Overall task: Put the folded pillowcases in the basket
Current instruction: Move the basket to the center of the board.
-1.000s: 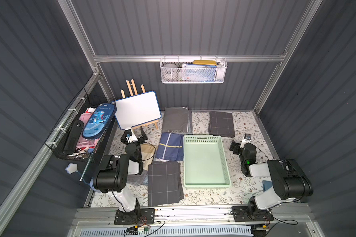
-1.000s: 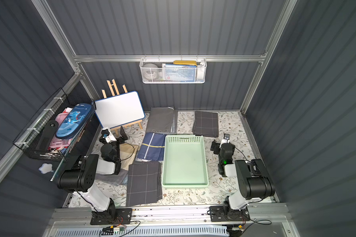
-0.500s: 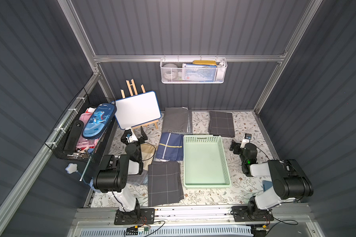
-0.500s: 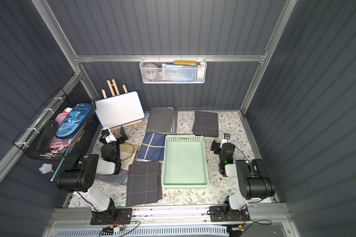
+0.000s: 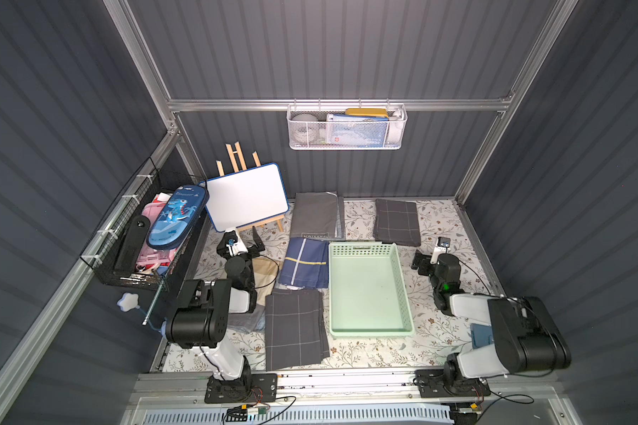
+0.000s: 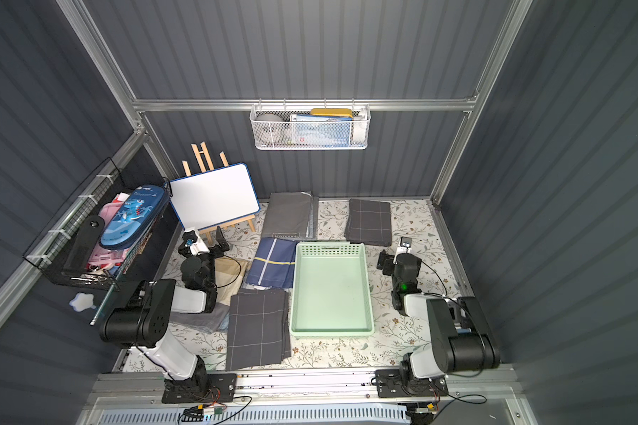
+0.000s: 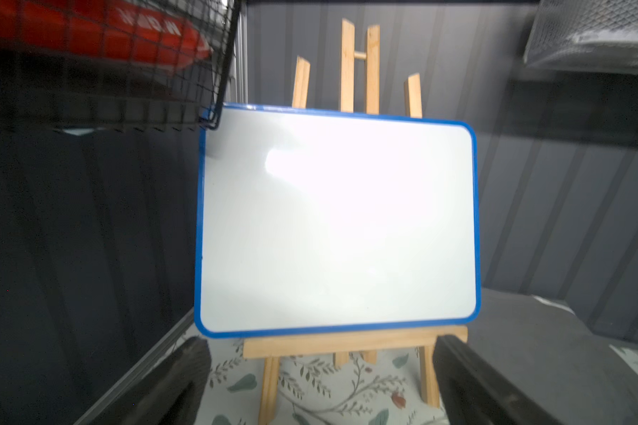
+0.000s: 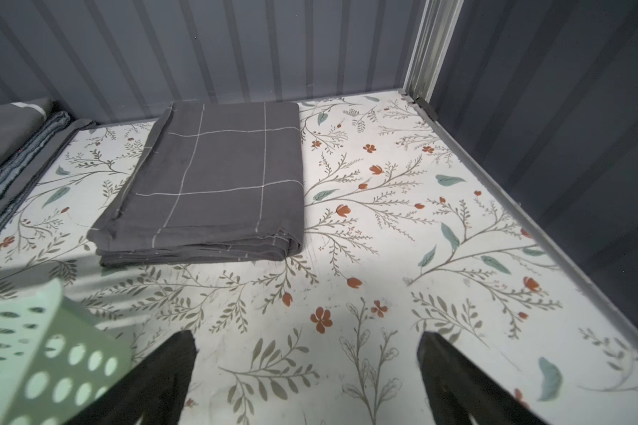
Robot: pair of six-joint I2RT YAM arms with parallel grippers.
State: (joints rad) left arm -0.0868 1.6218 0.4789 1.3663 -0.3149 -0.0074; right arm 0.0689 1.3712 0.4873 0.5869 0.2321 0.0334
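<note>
Left fingers (image 7: 177, 382) and right fingers (image 8: 163, 379) gape empty; the blue pencil case (image 5: 177, 217) reads "Dinosaur".

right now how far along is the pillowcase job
Nothing done: the basket is empty. Nothing in hand: left gripper and right gripper are both open, holding nothing. Still to do: pick up a folded pillowcase, perhaps this grey checked one ahead of the right gripper, and put it in.
</note>
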